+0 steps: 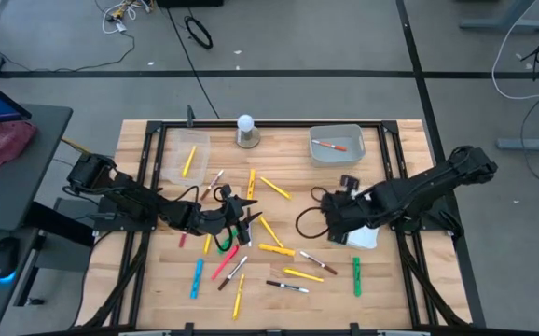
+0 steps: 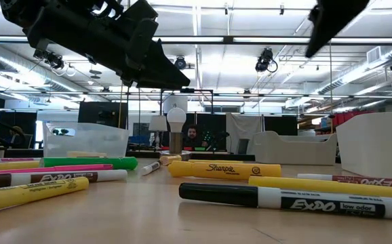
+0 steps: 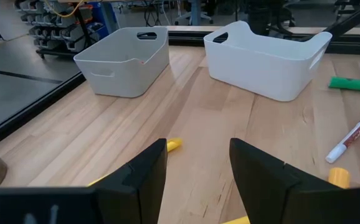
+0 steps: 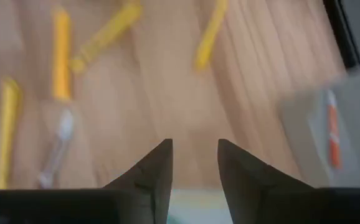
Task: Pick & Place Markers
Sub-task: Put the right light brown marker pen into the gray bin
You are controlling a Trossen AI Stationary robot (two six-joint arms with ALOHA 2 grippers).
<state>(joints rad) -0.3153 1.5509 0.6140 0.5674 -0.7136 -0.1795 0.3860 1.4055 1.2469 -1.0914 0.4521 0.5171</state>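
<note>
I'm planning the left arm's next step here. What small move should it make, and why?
Probably lower the left end effector onto the yellow marker lying just ahead of it. Its fingers are open and empty, markers are scattered around it on the table, and the grey bin holds only one marker. The right end effector hangs open and empty too.

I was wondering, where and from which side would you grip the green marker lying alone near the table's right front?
Grip the green marker at mid-barrel, coming straight down from above with the right gripper, jaws across its width. It lies flat, pointing front to back, with bare wood on both sides, so the fingers have room.
</note>
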